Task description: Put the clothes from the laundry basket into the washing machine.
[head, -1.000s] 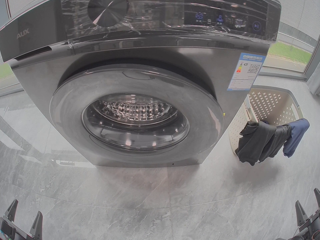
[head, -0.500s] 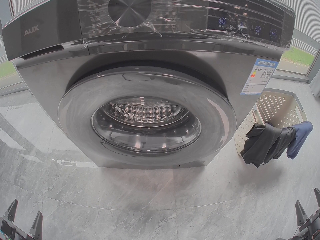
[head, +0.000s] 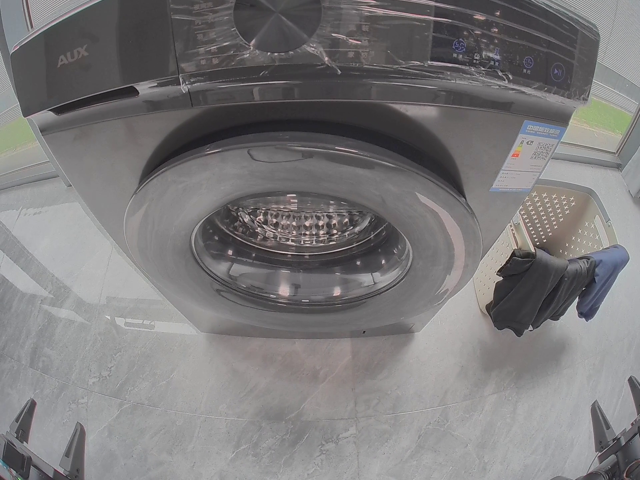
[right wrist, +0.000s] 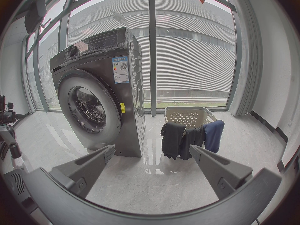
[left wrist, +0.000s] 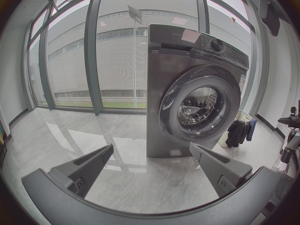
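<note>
Clearly my wide-open, empty right fingers [right wrist: 218, 167] lie nearer the dark crumpled clothes [head: 533, 288] draped over the cream perforated plastic laundry basket [head: 567, 211], ahead to my right.

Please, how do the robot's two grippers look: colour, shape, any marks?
The left gripper and right gripper look alike: two dark grey, wedge-shaped fingers tapering to ribbed tips, each with a round screw hole, set on a curved grey base.

Black, blue clothes [head: 537, 289] over laundry basket [head: 567, 213] rim beside closed washing machine [head: 300, 161]
</note>
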You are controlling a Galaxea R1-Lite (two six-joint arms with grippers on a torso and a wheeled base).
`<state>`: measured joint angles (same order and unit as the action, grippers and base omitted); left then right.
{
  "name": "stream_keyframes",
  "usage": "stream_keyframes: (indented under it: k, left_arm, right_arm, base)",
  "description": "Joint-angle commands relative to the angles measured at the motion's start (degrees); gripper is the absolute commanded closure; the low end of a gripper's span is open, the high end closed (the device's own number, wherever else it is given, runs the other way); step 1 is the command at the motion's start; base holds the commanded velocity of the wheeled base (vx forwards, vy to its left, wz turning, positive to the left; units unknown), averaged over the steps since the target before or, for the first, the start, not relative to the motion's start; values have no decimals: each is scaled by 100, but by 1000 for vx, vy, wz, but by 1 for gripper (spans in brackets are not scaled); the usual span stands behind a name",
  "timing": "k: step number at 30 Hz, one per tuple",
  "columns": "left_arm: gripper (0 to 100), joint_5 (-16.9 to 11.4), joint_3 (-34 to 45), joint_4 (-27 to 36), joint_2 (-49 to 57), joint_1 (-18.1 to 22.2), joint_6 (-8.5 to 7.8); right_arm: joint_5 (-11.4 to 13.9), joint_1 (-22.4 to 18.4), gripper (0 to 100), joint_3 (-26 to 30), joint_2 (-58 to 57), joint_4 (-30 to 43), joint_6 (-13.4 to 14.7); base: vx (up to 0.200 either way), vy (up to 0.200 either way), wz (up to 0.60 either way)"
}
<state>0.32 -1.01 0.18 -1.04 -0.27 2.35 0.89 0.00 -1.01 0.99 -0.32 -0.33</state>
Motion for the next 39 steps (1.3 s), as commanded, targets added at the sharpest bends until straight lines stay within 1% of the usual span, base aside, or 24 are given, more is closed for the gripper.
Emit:
stream_keyframes:
  k: [1,17,18,24,39]
  left_arm:
    - [0,3,75,-1,42,0,2]
    - [0,3,84,-1,42,0,2]
    - [0,3,84,-1,42,0,2]
    - [0,3,84,-1,42,0,2]
    - [0,3,84,-1,42,0,2]
  right_arm:
    - [-1,0,0,101,-99,-3,-2]
    - [8,0,0,101,-99,-3,-2]
    - [-19,0,0,101,-99,-3,7]
    - [-19,-9,0,101,-99,5,-2]
    - [-1,-9,0,101,-90,5,-29]
  base:
    - [0,0,0]
    - [0,0,0]
    - [0,0,0]
    - [0,200,0]
    - [0,0,0]
